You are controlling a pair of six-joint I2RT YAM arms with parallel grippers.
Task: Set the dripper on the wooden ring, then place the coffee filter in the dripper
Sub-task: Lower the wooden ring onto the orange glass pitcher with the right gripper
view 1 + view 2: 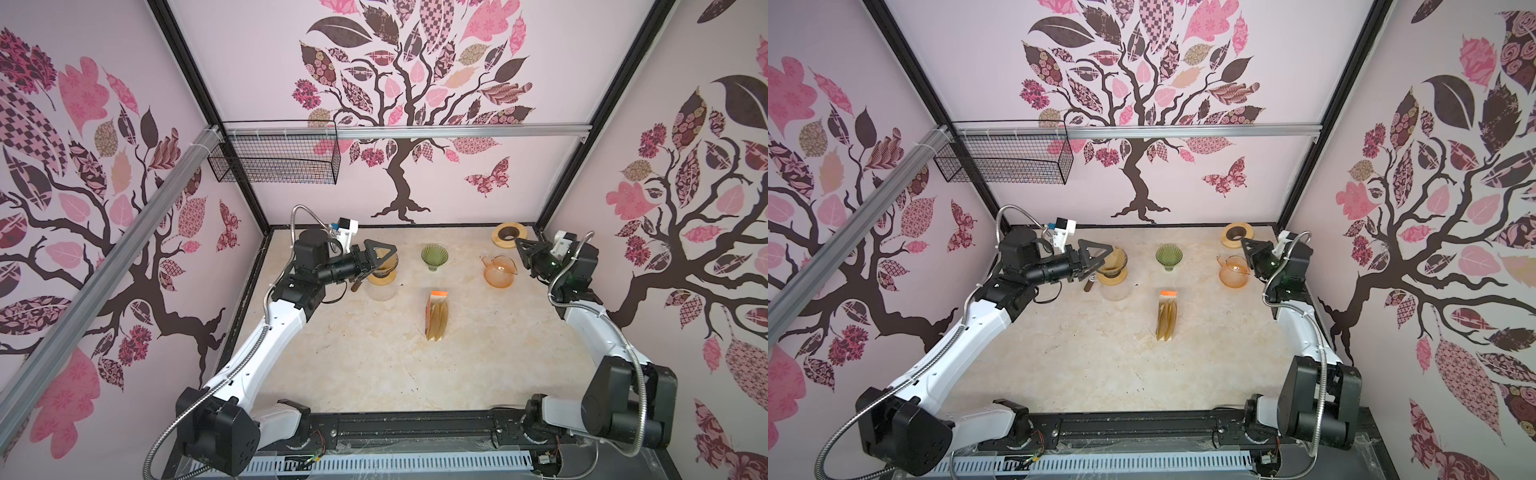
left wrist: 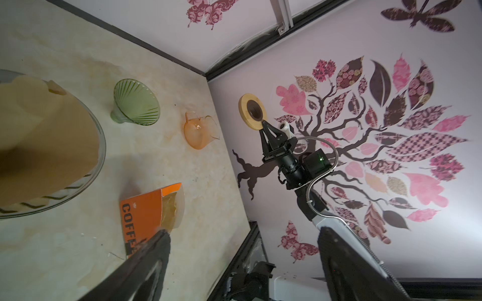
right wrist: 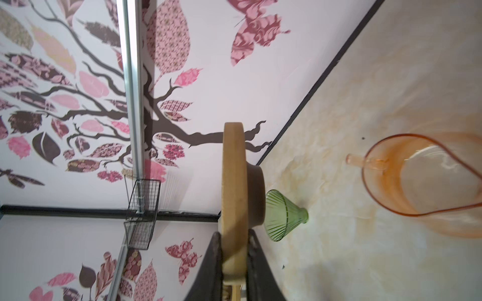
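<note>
A brown paper coffee filter (image 1: 1116, 258) (image 2: 47, 146) sits inside the clear glass dripper (image 1: 1113, 272) (image 2: 102, 146), which stands on a glass carafe (image 1: 382, 291) at the left rear of the table. My left gripper (image 1: 388, 253) (image 1: 1104, 254) (image 2: 242, 234) hovers just over the dripper's near side. Its jaws are spread wide with nothing between them. My right gripper (image 1: 521, 246) (image 3: 233, 242) is shut on the edge of a wooden ring (image 1: 508, 236) (image 3: 233, 182) and holds it above the right rear corner.
A green ribbed glass cone (image 1: 434, 254) (image 2: 135, 106) stands at the rear middle. An orange glass pitcher (image 1: 498, 271) (image 2: 198, 133) is right of it. An orange box of filters (image 1: 437, 316) (image 2: 146, 208) lies mid-table. A wire basket (image 1: 276, 153) hangs on the back wall.
</note>
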